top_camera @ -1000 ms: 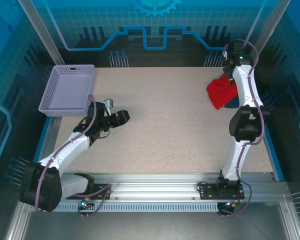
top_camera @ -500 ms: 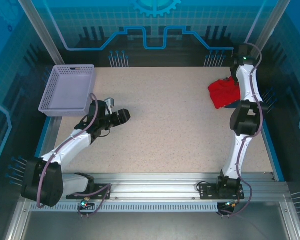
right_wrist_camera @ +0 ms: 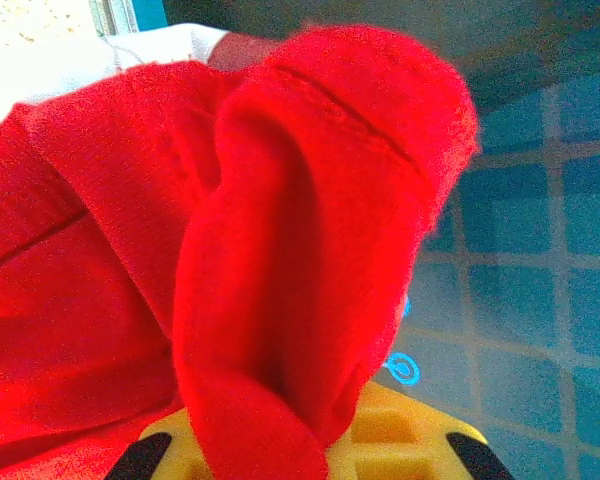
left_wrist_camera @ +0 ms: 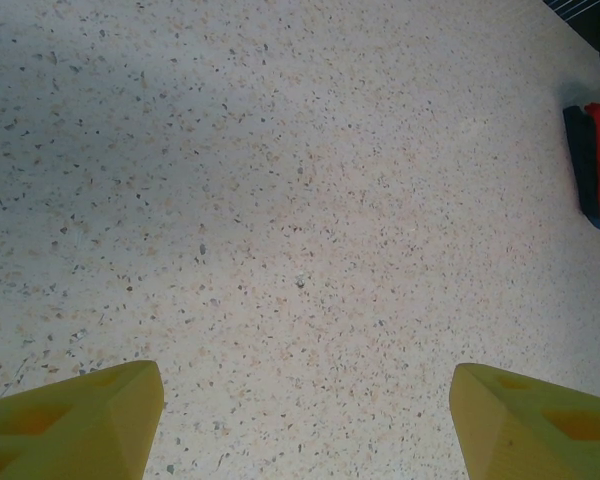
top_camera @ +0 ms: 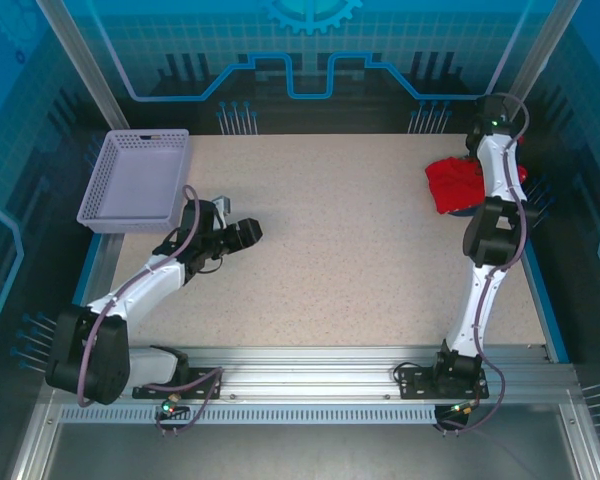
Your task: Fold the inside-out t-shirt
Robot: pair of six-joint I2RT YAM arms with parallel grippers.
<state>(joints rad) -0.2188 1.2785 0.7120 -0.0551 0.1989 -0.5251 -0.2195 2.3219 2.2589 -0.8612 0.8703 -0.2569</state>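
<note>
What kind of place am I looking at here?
Probably a robot test cell in a lab: a left arm and right arm bolted to a metal rail, a speckled table walled by blue panels, a red t-shirt being handled.

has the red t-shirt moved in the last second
Yes. The red t-shirt has shifted right in the top view, closer to the right edge of the table and farther from the basket.

Table (top_camera: 350,250) middle free; basket (top_camera: 135,180) blocks far left, t-shirt (top_camera: 450,183) far right.
</note>
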